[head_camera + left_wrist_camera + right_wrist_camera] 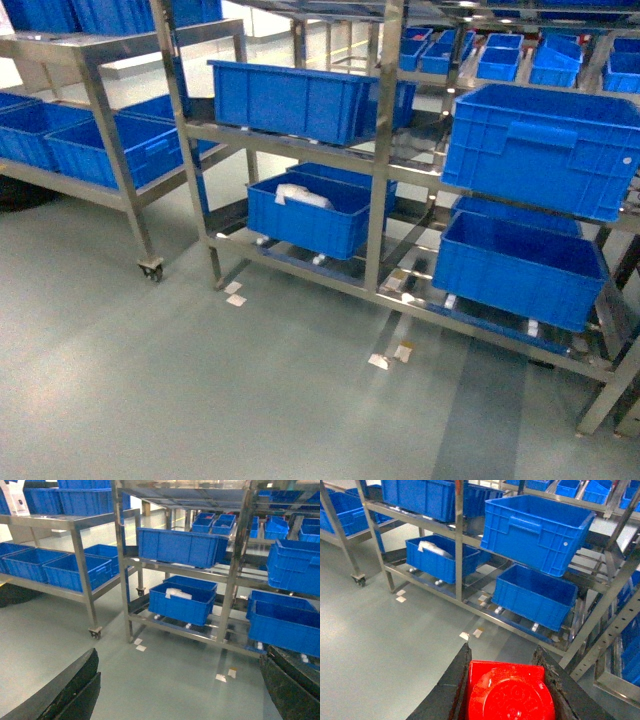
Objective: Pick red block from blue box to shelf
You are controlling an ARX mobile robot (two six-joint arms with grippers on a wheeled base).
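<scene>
— Where was the red block (511, 694)?

— Clamped between the fingers of the right pincer (507, 690), above the grey floor (200, 400), short of the shelf (458, 545).

— And the left pincer (175, 695)?

— Spread wide, holding nothing.

— What sat on the shelf?

— Bright blue crates (520, 265); one crate (308, 215) held something white (303, 196).

Your right pincer (506, 690) is clamped on the red block (510, 692), one dark finger (451, 690) pressed against each side, held up off the floor. Your left pincer (180, 690) hangs with its fingers (70, 690) spread wide apart, nothing between them. Neither arm shows in the head view.
</scene>
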